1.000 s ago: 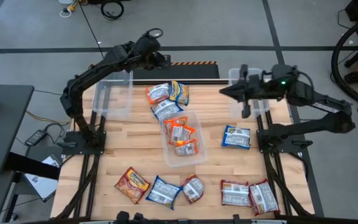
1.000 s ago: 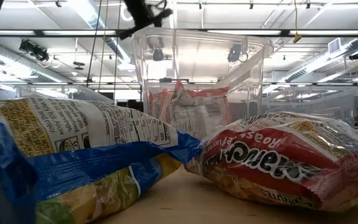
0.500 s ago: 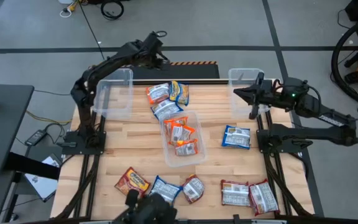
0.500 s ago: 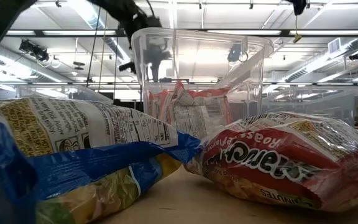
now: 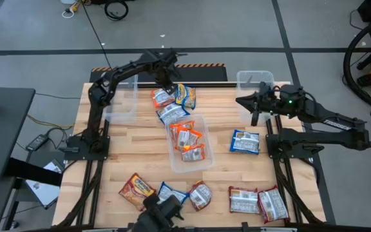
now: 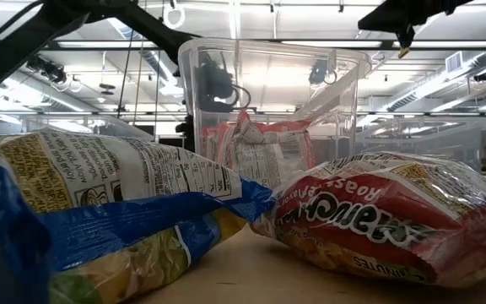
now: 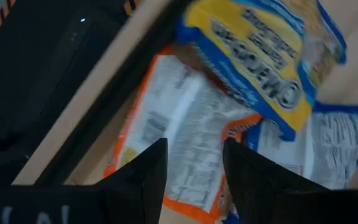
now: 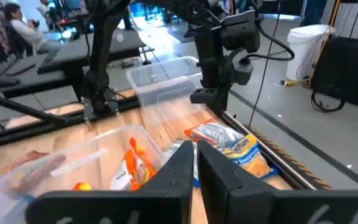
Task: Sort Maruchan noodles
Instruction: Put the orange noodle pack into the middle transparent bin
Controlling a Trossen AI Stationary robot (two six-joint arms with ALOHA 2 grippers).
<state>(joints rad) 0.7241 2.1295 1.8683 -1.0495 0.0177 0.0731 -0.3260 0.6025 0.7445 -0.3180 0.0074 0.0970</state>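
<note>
Orange-edged and lying label-up, the packet [image 7: 166,155] you are after sits at the far edge of the table [image 5: 127,154], touching a blue and yellow packet [image 7: 266,62] in a small heap of three. The left gripper [image 7: 194,165] hangs directly over it with its fingers apart and nothing between them; in the high view the same gripper [image 5: 168,87] is above that heap. Judging by this, you are at the reach stage of one more pick, with the grasp not yet made. Some orange packets already lie in the middle clear bin [image 5: 203,161], while other noodles are scattered along the near edge and one blue packet [image 5: 245,142] lies to the right. Your next move looks like a straight descent, then closing across the crinkly wrapper without dragging its neighbour. The right gripper [image 5: 250,103] waits near the far right bin [image 5: 253,77], its fingers nearly together and empty.
</note>
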